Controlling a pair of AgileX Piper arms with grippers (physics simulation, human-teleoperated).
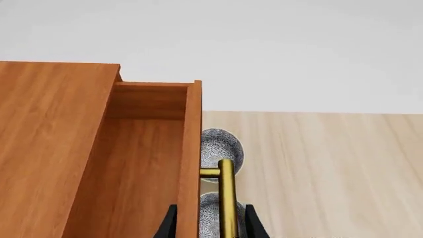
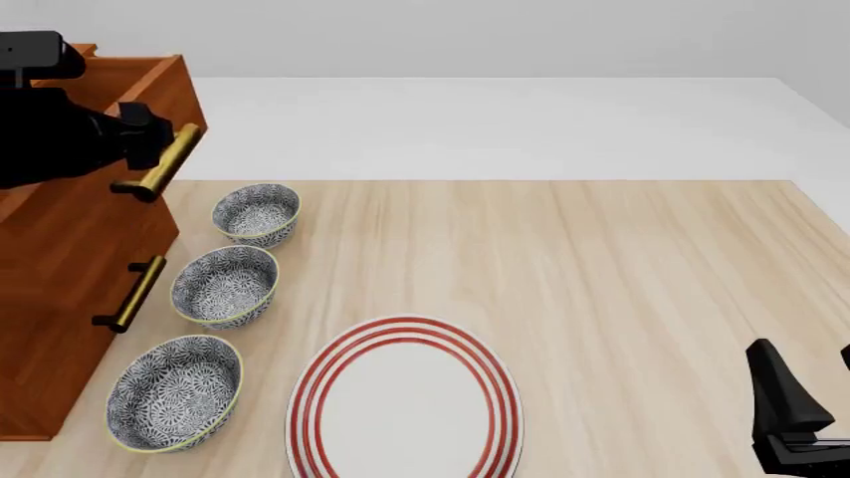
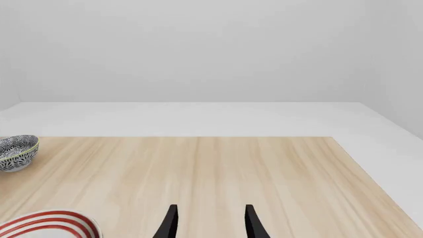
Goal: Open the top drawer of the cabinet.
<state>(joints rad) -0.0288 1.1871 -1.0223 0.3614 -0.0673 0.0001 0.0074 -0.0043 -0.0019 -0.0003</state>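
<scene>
The reddish-brown cabinet (image 2: 67,279) stands at the table's left edge. Its top drawer (image 2: 139,80) is pulled out, and the left wrist view looks into the bare wooden inside of the top drawer (image 1: 142,163). The brass bar handle (image 1: 227,198) runs between the fingers of my left gripper (image 1: 211,225). Those fingers stand wide apart on either side and do not press on it. From the front, my left gripper (image 2: 143,134) is level with the handle (image 2: 162,159). My right gripper (image 2: 813,383) hangs open near the front right corner, and the right gripper (image 3: 211,223) holds nothing.
Three patterned bowls (image 2: 257,212) (image 2: 226,284) (image 2: 175,391) line up in front of the cabinet. A red-ringed white plate (image 2: 405,398) lies near the front edge. A second drawer with a brass handle (image 2: 133,294) sits shut below the top one.
</scene>
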